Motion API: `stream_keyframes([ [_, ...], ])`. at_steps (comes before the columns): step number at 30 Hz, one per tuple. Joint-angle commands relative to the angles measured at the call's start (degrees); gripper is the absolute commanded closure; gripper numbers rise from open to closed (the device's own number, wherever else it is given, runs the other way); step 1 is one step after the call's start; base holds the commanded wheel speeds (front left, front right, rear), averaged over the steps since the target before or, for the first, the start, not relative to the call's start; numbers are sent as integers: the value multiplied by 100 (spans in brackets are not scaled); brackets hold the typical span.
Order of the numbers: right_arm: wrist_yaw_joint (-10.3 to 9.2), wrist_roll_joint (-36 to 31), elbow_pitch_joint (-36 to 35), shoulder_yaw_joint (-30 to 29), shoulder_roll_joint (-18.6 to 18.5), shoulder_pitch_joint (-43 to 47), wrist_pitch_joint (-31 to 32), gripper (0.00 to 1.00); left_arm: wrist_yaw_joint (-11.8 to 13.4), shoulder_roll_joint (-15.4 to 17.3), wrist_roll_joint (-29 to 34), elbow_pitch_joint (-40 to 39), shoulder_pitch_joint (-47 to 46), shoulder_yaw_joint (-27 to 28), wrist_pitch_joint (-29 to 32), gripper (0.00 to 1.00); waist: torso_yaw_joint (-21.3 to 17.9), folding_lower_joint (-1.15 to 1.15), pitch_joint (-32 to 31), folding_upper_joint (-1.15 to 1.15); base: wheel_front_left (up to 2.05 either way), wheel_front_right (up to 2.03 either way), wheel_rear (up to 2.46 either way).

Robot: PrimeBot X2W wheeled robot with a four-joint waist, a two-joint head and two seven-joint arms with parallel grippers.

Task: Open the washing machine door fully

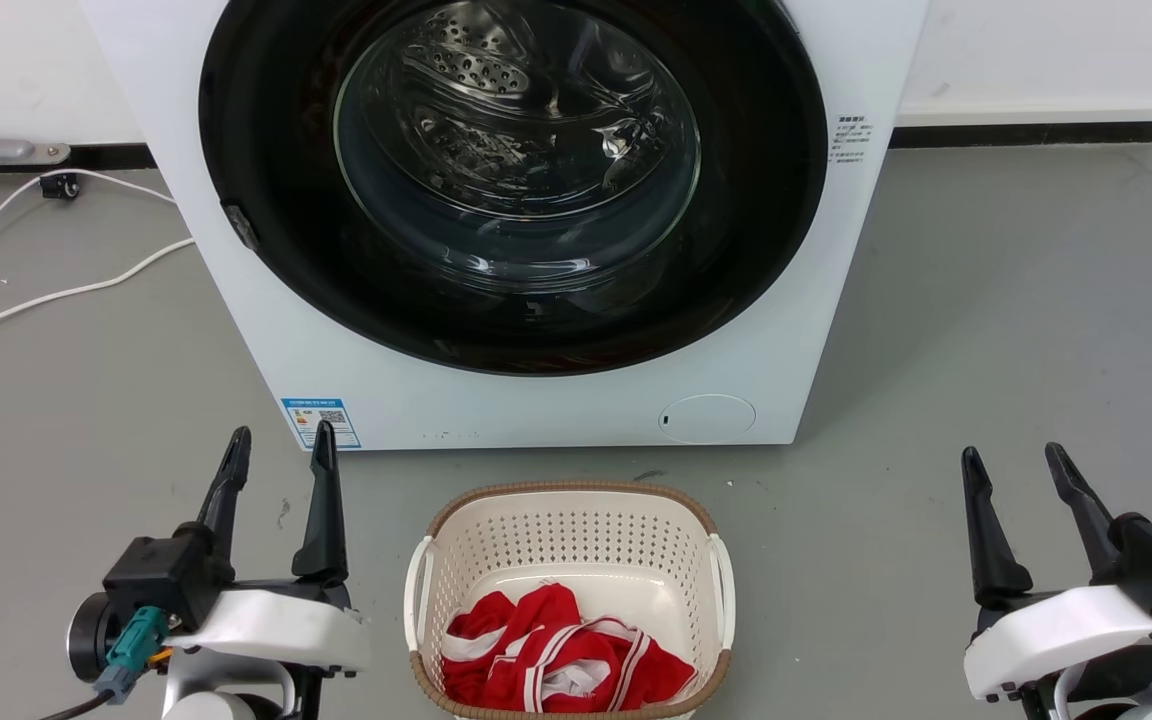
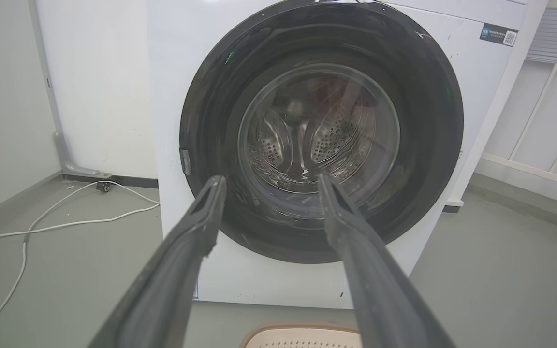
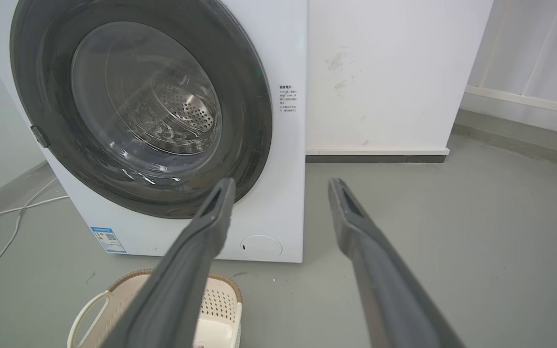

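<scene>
The large round glossy black glass-centred door point(image 1: 514, 170) sits shut, flush in the front of the white washing machine point(image 1: 536, 410). The left pincer point(image 1: 281, 430) and right pincer point(image 1: 1011, 450) hang spread and empty, well short of it, seemingly poised before reaching.

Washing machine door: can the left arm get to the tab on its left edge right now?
Probably yes. The left gripper is open and stands back from the washing machine door, with bare floor between it and the tab. The basket sits off to its right.
</scene>
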Motion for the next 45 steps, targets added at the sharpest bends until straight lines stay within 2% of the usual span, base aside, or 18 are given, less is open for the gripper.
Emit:
stream_keyframes([
  [1, -2, -80, -47, -8, -10, 3, -29, 0, 5, 20, 107, -59, 6, -23, -48, 0, 2, 0, 0, 0, 0, 0, 0],
  [33, -2, -684, 174, 39, -6, 85, -423, 0, -110, -243, 1392, -84, 270, 223, -396, 0, -22, 0, -14, 0, 0, 0, 0],
  [45, -3, -597, 278, 39, -6, 20, -466, 0, -188, -372, 1416, -36, 312, 337, -390, 0, -18, 0, -11, 0, 0, 0, 0],
])
